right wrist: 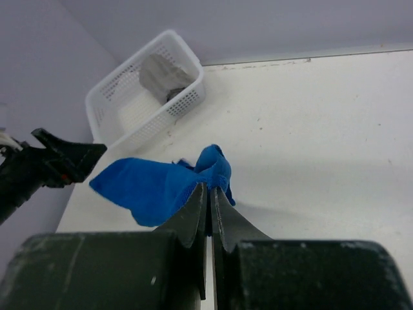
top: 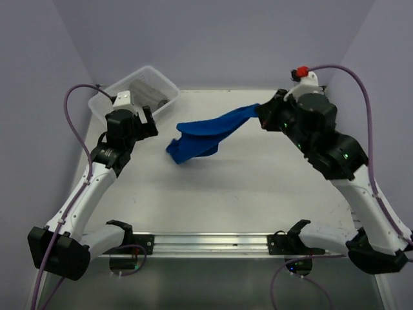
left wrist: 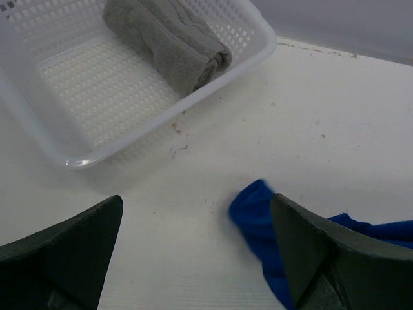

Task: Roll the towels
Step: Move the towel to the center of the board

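White plastic basket (top: 164, 79) is sitting in the far left corner of the table (top: 226, 194), turned at an angle to the table edges, one long side facing out toward the middle. Its walls and floor are showing rows of little holes, and the rim is looking smooth and rounded. The white tabletop is looking a bit grubby up close, with small dark specks and scuff marks (left wrist: 177, 150) lying just in front of the basket. Pale lilac walls (top: 213, 39) are boxing the table in on the left, back and right. A metal rail (top: 213, 242) is running along the near edge
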